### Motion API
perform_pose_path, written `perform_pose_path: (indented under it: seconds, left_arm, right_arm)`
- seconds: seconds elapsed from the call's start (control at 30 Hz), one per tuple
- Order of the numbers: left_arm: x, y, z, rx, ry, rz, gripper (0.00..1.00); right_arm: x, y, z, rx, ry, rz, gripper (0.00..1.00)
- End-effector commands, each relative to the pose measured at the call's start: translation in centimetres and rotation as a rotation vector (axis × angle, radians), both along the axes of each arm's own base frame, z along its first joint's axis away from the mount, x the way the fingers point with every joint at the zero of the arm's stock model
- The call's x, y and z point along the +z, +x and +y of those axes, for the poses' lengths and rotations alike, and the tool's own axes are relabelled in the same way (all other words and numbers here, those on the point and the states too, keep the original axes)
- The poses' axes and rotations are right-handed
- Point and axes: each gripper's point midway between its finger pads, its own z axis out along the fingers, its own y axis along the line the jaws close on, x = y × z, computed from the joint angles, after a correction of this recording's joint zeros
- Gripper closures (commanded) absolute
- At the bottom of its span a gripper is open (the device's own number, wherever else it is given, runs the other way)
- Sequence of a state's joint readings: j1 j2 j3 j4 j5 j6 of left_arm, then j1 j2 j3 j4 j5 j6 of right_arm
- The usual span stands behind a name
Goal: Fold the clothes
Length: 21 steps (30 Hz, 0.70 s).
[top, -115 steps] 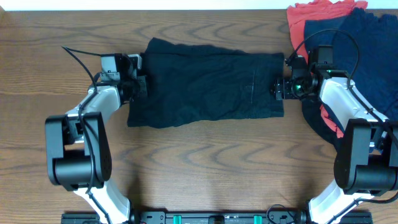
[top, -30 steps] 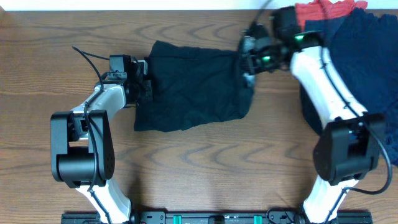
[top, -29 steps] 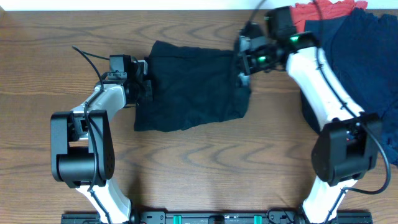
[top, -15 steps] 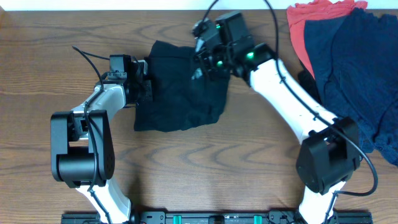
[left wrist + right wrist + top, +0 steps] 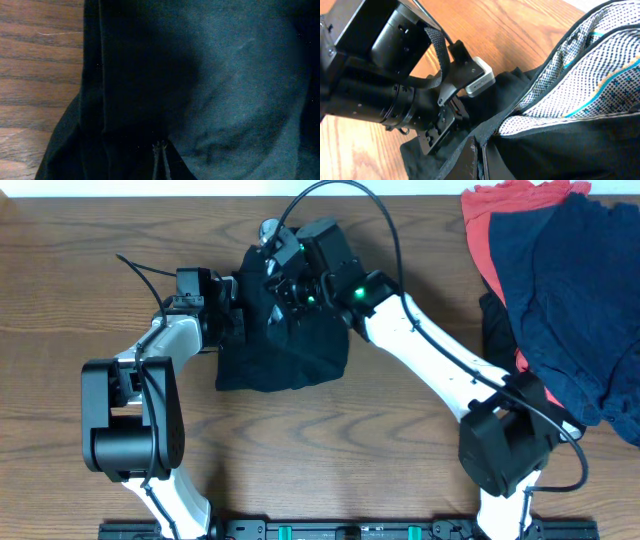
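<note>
Front middle: open worktop (image 5: pixel 340 450).
Left back corner: open, one cable (image 5: pixel 135 268).
Centre back: shorts (image 5: pixel 290 355), with left hand (image 5: pixel 237 320) and right hand (image 5: pixel 278 280) close together at them.
Middle: right arm (image 5: pixel 430 350) slants across, barring passage.
Right back corner: clothes pile (image 5: pixel 560 280).

Our white left arm with black joints (image 5: pixel 165 345) lies bent at the elbow, forearm pointing right. Its black two-finger left gripper (image 5: pixel 237 320) is pinched tight on the black soft-fabric shorts (image 5: pixel 290 360). Our white right arm (image 5: pixel 430 360) stretches diagonally across to the left. The right gripper (image 5: pixel 270 285) is clamped on the same cloth, just beside the left gripper.
</note>
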<state>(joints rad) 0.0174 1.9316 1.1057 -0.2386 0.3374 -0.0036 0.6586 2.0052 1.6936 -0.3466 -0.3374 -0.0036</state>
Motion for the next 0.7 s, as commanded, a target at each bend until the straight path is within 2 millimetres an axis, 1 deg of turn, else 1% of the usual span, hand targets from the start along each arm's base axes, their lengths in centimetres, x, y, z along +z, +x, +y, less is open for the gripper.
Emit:
perform_pose_path:
  seconds: [0.0,0.03,0.07,0.1,0.13,0.17,0.27,0.37,0.47,0.53,0.67]
  left_arm:
    - [-0.8,-0.5,-0.2,0.007,0.004,0.035,0.92]
    - [-0.8,-0.5,-0.2,0.007,0.004,0.034,0.79]
    - [-0.8,-0.5,-0.1,0.007,0.004,0.034,0.71]
    - [-0.7,-0.5,-0.1,0.008,0.004,0.031,0.61]
    - [-0.5,-0.4,0.0,0.01,0.004,0.026,0.44]
    - [-0.2,-0.3,0.0,0.013,0.003,0.02,0.35]
    - [1.1,0.0,0.2,0.017,0.003,-0.013,0.21]
    - [2.9,0.4,0.4,0.02,0.004,-0.057,0.17]
    - [4.4,0.5,0.6,0.027,0.015,-0.088,0.16]
    - [4.9,0.4,1.3,0.046,0.048,-0.089,0.16]
    - [4.9,-0.4,3.3,0.139,0.133,-0.055,0.16]
  right_arm:
    - [1.0,0.0,1.1,0.008,0.026,-0.021,0.99]
    - [1.1,0.0,1.2,0.009,0.028,-0.023,0.99]
    - [1.1,0.0,1.2,0.01,0.029,-0.024,0.99]
    - [1.1,0.0,1.2,0.01,0.03,-0.026,0.99]
    - [1.1,0.0,1.2,0.01,0.03,-0.026,0.99]
    - [1.1,0.0,1.2,0.01,0.03,-0.026,0.99]
    - [1.1,0.1,1.2,0.009,0.029,-0.026,0.99]
    - [1.1,0.1,1.1,0.007,0.028,-0.024,0.99]
    - [1.1,0.1,1.1,0.007,0.028,-0.024,0.99]
    - [1.1,0.1,1.0,0.006,0.028,-0.024,0.99]
    - [1.1,0.2,0.9,0.006,0.03,-0.021,0.99]
